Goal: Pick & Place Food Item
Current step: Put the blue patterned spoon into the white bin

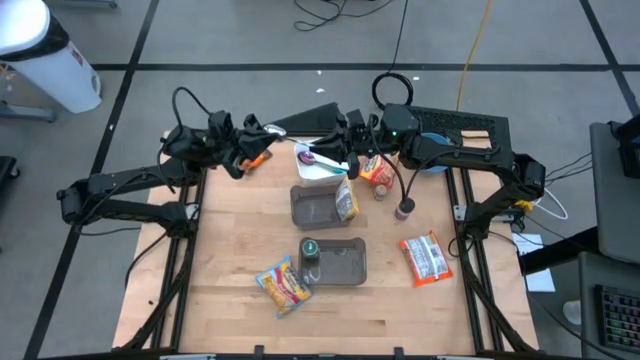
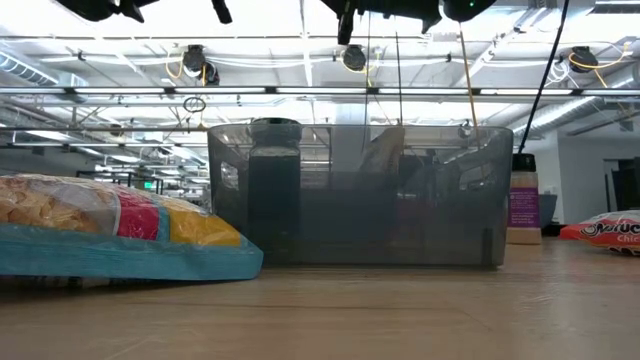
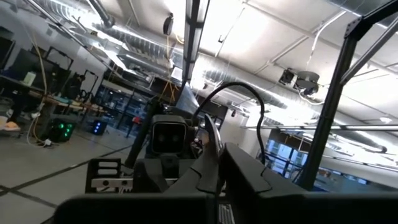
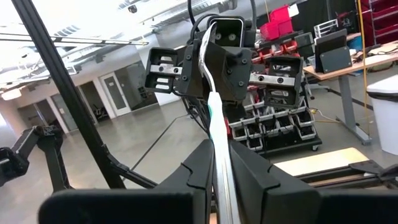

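A metal spoon with a white and teal handle is held between my two grippers over the table's far middle. My left gripper (image 1: 283, 143) comes from the left and my right gripper (image 1: 338, 152) from the right; they face each other and both are shut on the spoon. In the right wrist view the spoon shows as a thin white and silver strip (image 4: 216, 118) running to the left gripper (image 4: 214, 59). In the left wrist view it shows as a thin edge (image 3: 209, 134). My left gripper pinches the bowl end of the spoon between its two fingers, coming level from the table's left. The spoon runs on toward the other gripper. My right gripper pinches the handle of the spoon (image 4: 220, 171) between its two fingers, coming level from the table's right. The spoon spans between the two grippers, lifted clear of the table.
Two grey bins stand mid-table: the far one (image 1: 318, 208) holds a yellow snack bag (image 1: 347, 200), the near one (image 1: 342, 262) has a green-lidded can (image 1: 309, 249) at its left. A chip bag (image 1: 283, 286), a red packet (image 1: 425, 257), a small bottle (image 1: 404, 210) and an orange pack (image 1: 377, 172) lie around.
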